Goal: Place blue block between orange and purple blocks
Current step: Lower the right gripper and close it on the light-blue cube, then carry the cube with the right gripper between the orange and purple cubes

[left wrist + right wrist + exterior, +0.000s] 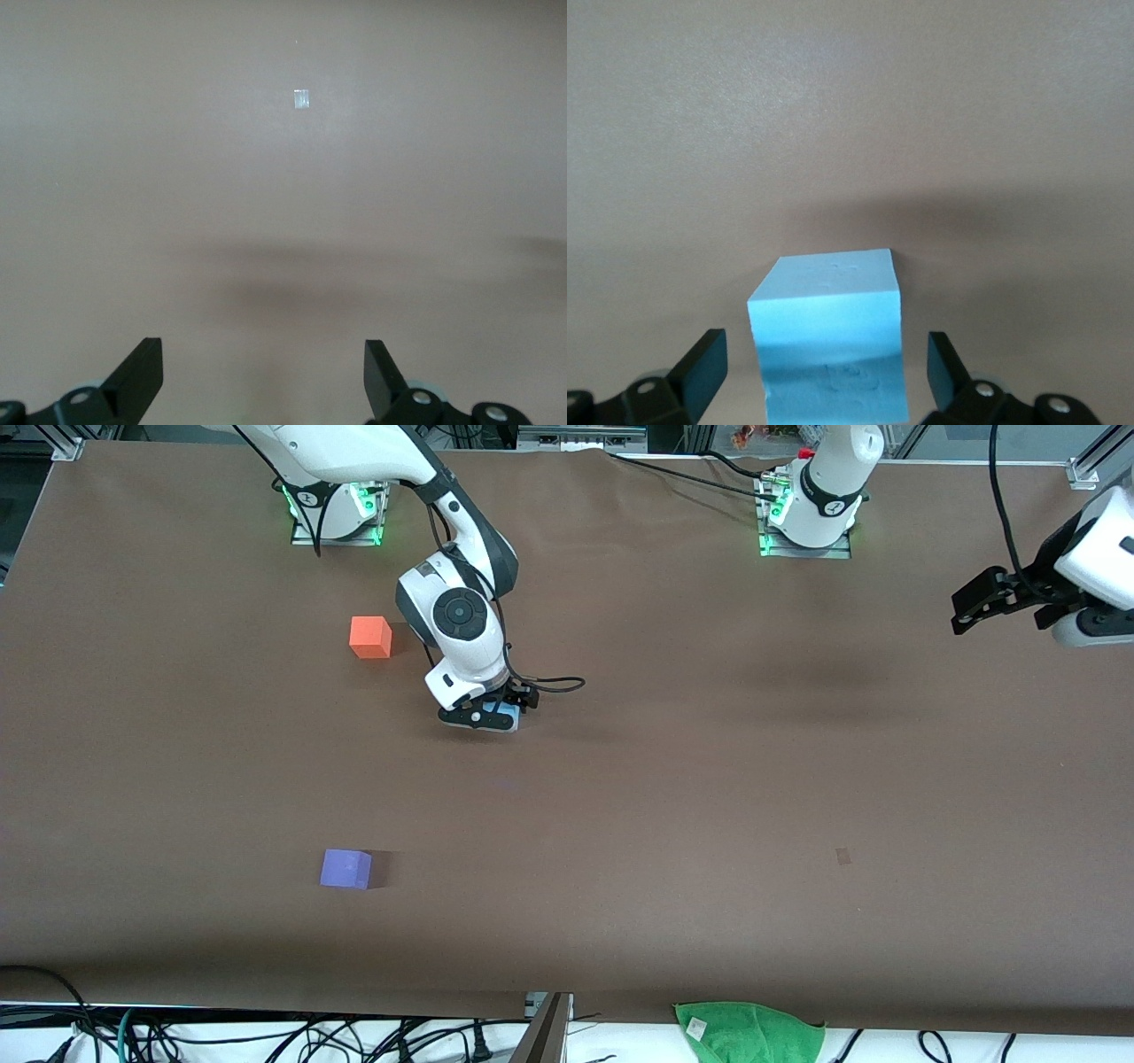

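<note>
Right claw (483, 716) low at mid-surface, toward the right arm's end, straddling blue block (830, 341). Fingers (700, 367) spread wide either side of the cube, clear gaps both sides in right wrist view, no contact seen; not gripping yet. Blue block sits flat on the surface (709, 779), directly between the fingers, centred, so the coming move looks like a plain squeeze, no sideways correction needed. Cube, so no long axis; faces slightly skewed to the finger line in right wrist view, top face looks a touch rotated. Mostly hidden under the claw in front view, only a sliver of blue showing.

Orange block (370, 637) closer to the robots' edge of the surface, near the right arm's base. Purple block (345, 869) closer to the front-camera edge, roughly in line with the orange one. Gap between them wide and bare; blue block lies off that line, toward the left arm's end, so the carry likely goes toward the right arm's end.

Left claw (982, 607) up over the left arm's end of the surface, fingers (140, 376) apart, holding nothing, moving. Right arm clearly the nearer one.
</note>
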You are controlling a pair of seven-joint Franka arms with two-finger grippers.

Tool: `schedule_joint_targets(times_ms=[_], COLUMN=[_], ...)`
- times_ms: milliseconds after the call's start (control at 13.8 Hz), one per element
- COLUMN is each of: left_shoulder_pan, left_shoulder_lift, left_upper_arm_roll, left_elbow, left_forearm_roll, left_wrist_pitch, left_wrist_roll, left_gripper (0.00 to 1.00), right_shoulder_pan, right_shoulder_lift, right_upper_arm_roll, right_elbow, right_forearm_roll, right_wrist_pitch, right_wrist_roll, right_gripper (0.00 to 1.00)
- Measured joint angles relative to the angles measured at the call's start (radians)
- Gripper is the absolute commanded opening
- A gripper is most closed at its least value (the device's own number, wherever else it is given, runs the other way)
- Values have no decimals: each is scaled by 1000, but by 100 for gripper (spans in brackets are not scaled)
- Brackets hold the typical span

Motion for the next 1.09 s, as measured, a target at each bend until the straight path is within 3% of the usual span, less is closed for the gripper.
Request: schedule_joint_targets(times_ms=[73,145,291,363,799,1090], left_shoulder_pan=[0,0,1,1,1,0], left_shoulder_lift=[-1,-1,-1,-1,-14,11], left_upper_arm_roll=[3,4,5,5,-4,-4], left_elbow=[4,6,17,27,62,61], left_forearm_roll=[0,0,0,0,0,-4], left_wrist_pitch=[0,0,0,0,-92,-82], left_wrist_roll=[0,0,-1,-1,-1,-1], left_gripper=[100,100,100,100,100,100], right_shoulder_pan=[0,0,0,0,0,-4], right_shoulder_lift=[2,4,6,6,2,-36], right_upper_arm_roll=[0,0,0,0,-5,-99], right_elbow=[-10,-17,-19,-19,-11,4], right_forearm_roll=[0,0,0,0,0,0], right_wrist_pitch=[14,23,29,30,43,-21], right_wrist_roll=[0,0,0,0,-9,-153], right_gripper=[99,91,64,56,50,50])
